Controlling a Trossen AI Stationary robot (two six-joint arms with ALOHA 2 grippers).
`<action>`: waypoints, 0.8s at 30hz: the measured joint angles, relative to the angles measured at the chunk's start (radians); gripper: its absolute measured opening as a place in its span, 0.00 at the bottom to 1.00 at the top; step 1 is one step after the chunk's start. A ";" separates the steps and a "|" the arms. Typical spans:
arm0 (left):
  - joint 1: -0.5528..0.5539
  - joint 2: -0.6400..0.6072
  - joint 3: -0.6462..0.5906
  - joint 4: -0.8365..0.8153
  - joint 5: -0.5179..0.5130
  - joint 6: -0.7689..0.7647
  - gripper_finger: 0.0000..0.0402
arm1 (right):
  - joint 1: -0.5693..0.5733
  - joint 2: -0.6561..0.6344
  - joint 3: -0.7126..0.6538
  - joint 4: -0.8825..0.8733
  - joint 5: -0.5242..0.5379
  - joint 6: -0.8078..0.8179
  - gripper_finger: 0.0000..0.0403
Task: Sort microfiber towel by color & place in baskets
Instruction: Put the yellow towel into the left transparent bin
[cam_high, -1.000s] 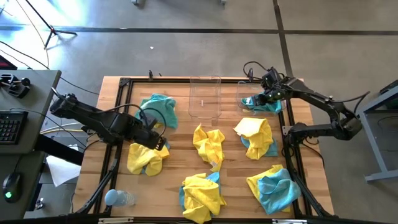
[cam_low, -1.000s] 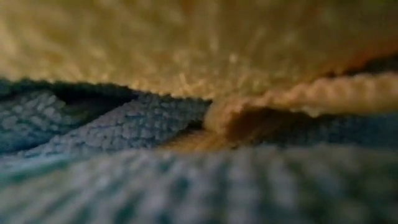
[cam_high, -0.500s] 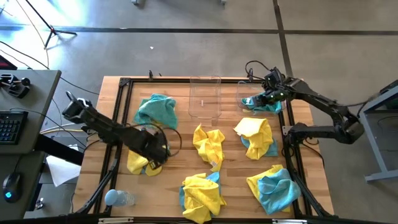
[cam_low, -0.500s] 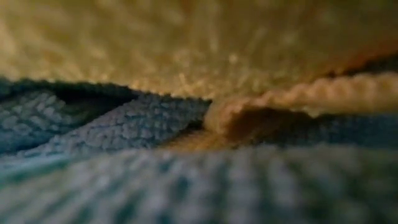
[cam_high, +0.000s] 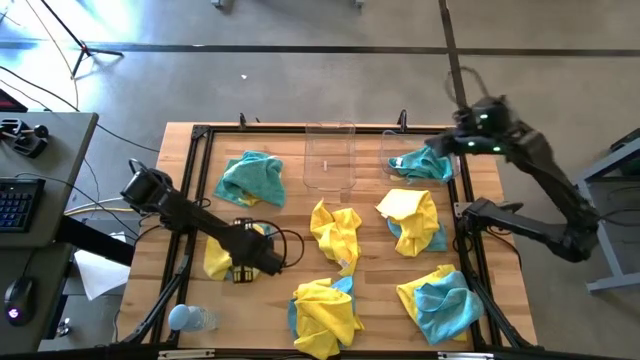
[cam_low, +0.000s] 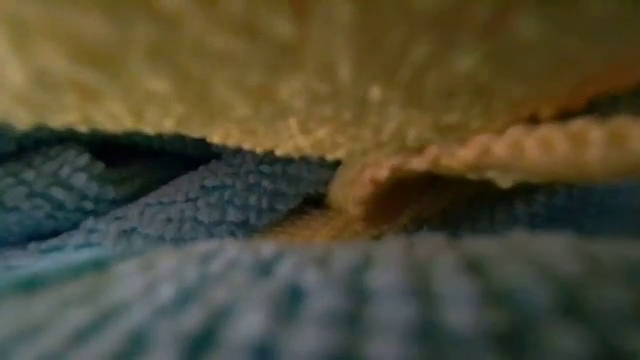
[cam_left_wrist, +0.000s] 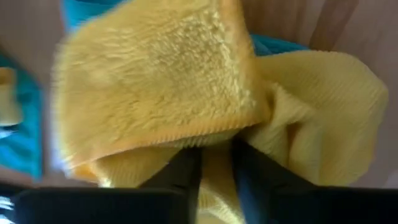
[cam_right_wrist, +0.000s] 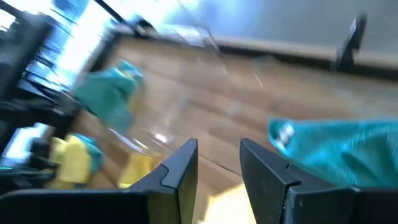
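My left gripper is shut on a bright yellow towel at the table's left; it also shows in the left wrist view. My right gripper is open and empty, up beside the far right corner. Just below it a teal towel lies bunched in the right clear basket. The other clear basket stands at the far middle. The low view shows only yellow and teal cloth close against the camera. My left gripper pinches a fold of the yellow towel between its two fingers. A flap of the same towel lies on the table just ahead of the fingertips. The fingers come from above, slanting from the table's left. The towel rests on the table.
A loose teal towel lies at the far left. Yellow and teal towels lie mid-table, at the right, near middle and near right. A pale blue bottle lies at the near left corner.
My left gripper has gone toward the table's near edge, down onto the yellow towel at the left. My right gripper has come off the teal towel and gone up and toward the table's right edge; the teal towel stays in the right basket.
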 joint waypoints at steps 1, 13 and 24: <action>0.002 0.003 -0.009 0.002 0.020 -0.001 0.09 | 0.006 -0.008 0.038 -0.017 0.003 0.000 0.28; 0.009 -0.193 0.160 -0.172 -0.039 -0.206 0.00 | 0.061 0.001 0.326 -0.327 0.112 -0.047 0.28; 0.013 -0.357 0.392 -0.250 -0.273 -0.375 0.00 | 0.124 -0.074 0.326 -0.487 0.185 -0.061 0.28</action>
